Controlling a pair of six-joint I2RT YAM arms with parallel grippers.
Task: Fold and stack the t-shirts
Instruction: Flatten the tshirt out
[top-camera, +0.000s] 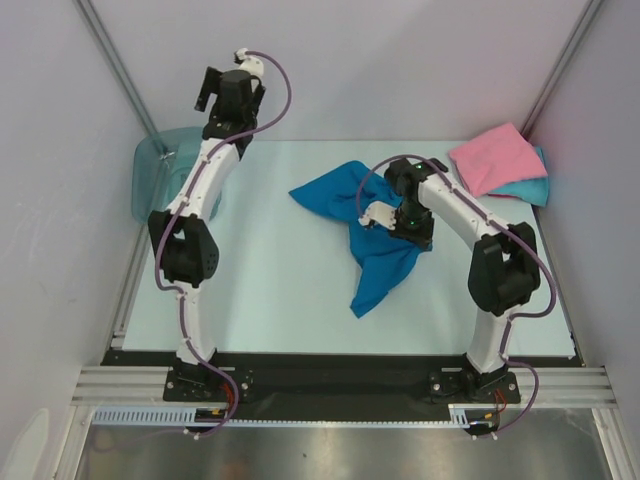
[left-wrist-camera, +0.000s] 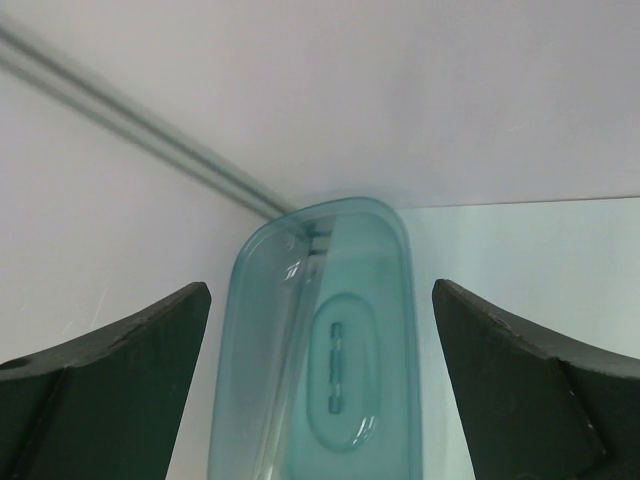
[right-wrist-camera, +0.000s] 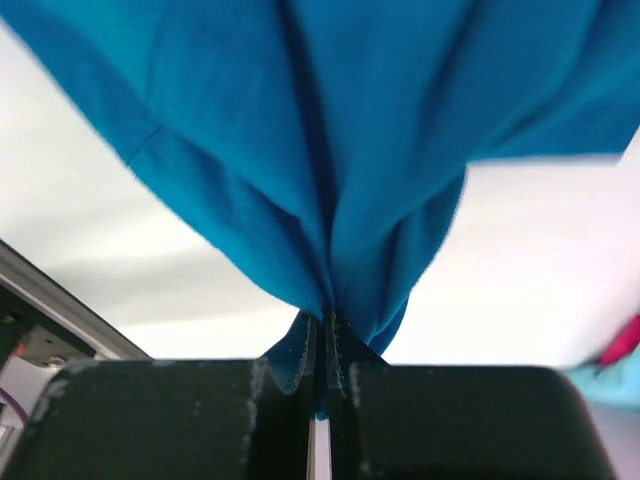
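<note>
A deep blue t-shirt (top-camera: 335, 192) lies crumpled in the middle of the table, one end trailing toward the front. My right gripper (top-camera: 368, 224) is shut on a bunch of its cloth. In the right wrist view the blue t-shirt (right-wrist-camera: 300, 120) hangs gathered from the closed right gripper (right-wrist-camera: 327, 325). A folded pink t-shirt (top-camera: 492, 155) rests on a turquoise t-shirt (top-camera: 532, 190) at the back right corner. My left gripper (top-camera: 207, 97) is raised at the back left, wide open and empty; the left wrist view shows the left gripper (left-wrist-camera: 320, 290) spread above the bin.
A translucent teal plastic bin (top-camera: 160, 178) stands at the table's back left corner, by the left arm; the bin (left-wrist-camera: 335, 350) shows in the left wrist view between the open fingers. White enclosure walls close off the back and sides.
</note>
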